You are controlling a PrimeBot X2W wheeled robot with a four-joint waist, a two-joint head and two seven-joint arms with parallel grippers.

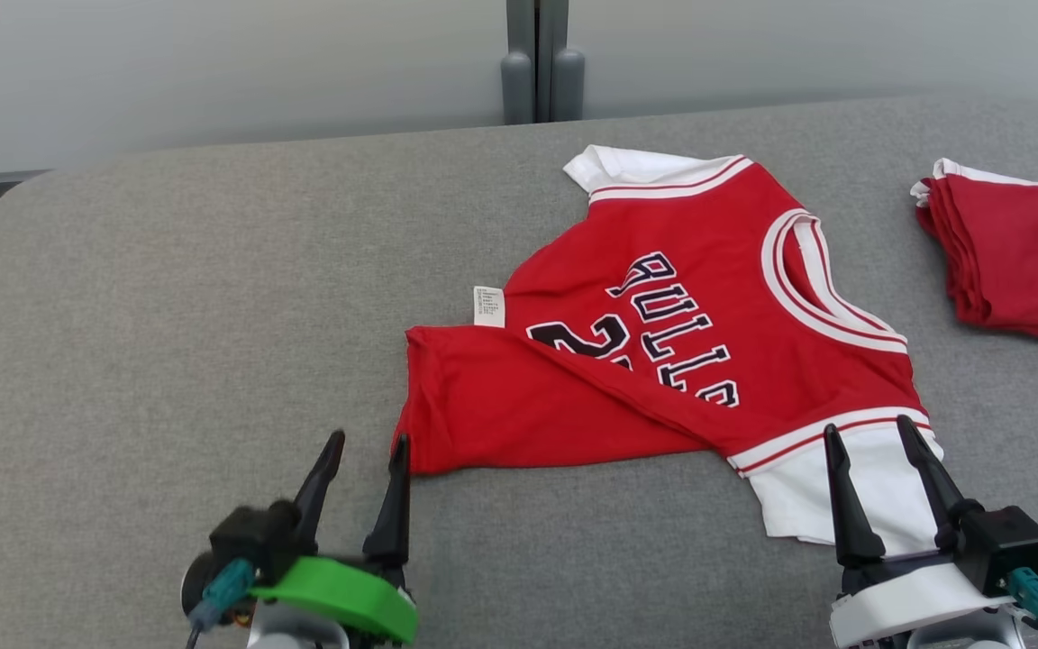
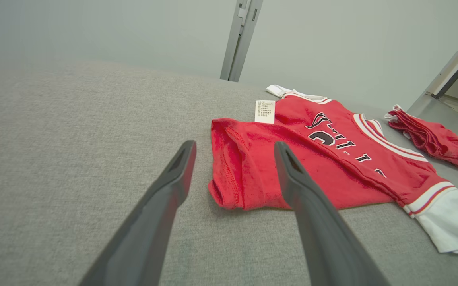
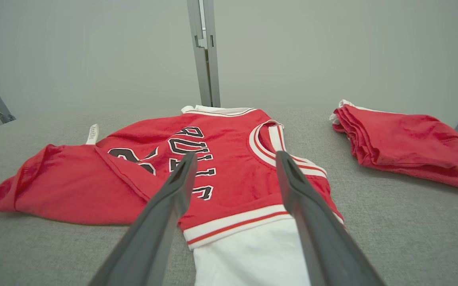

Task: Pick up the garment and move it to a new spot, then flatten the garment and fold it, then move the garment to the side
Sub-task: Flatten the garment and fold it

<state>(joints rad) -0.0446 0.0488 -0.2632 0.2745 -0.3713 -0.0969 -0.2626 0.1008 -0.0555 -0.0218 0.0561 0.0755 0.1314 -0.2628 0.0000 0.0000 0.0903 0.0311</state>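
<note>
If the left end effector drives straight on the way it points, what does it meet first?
Likely the jersey, its red corner just ahead between the open fingers of the left end effector; height above it is unclear.

**Soft cloth, dull plastic**

The jersey (image 1: 681, 361) is matt red knit cloth with ribbed white trim and smooth printed lettering. Coarse grey woven fabric covers the bench (image 1: 168, 315). The left end effector (image 1: 368, 437) and right end effector (image 1: 869, 424) look like matt dark plastic; the green collar (image 1: 339, 590) is glossier.

Wide bare grey tabletop (image 1: 168, 297) lies left of the spread red garment (image 1: 663, 361), a narrower bare strip runs between it and the folded red stack (image 1: 1015, 261) at the right, and a grey post (image 1: 537, 63) stands behind the far edge
</note>
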